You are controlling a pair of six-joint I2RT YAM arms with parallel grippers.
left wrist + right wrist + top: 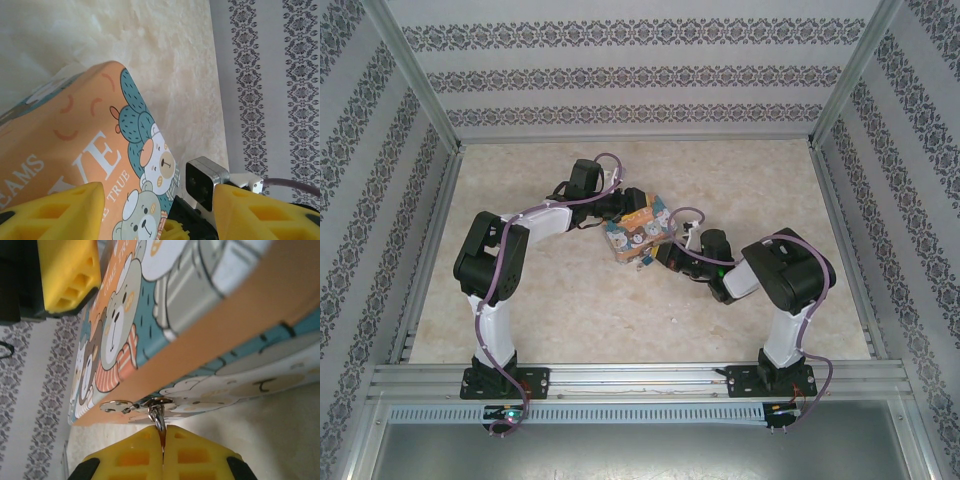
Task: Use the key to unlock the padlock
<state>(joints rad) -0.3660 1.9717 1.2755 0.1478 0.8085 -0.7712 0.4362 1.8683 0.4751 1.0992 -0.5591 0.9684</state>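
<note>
Beige marble-look table [570,310] sits inside patterned walls [620,80]. L arm [495,260] bends in from the left and R arm [785,275] from the right, and both meet at the colourful "LOVE" tin [638,238] near table centre. Tin has an orange lid w/ cartoon bears & a cactus, and its underside is tilted up off the tabletop. At the tin's far-left end is the left gripper [618,212]. In its wrist cam the yellow fingers [55,212] stand spread w/ the lid between them, one overlapping the lid, the other past the tin's edge, so can't tell if it's actually clamping. At the tin's near-right side is the right gripper [162,434], pads pressed together and pinching the padlock [158,417]. Its thin silver shackle loop hangs at the metal latch plate [114,405] on the tin's side wall, lower end running into the seam btw the pads. Padlock body is hidden.
</note>
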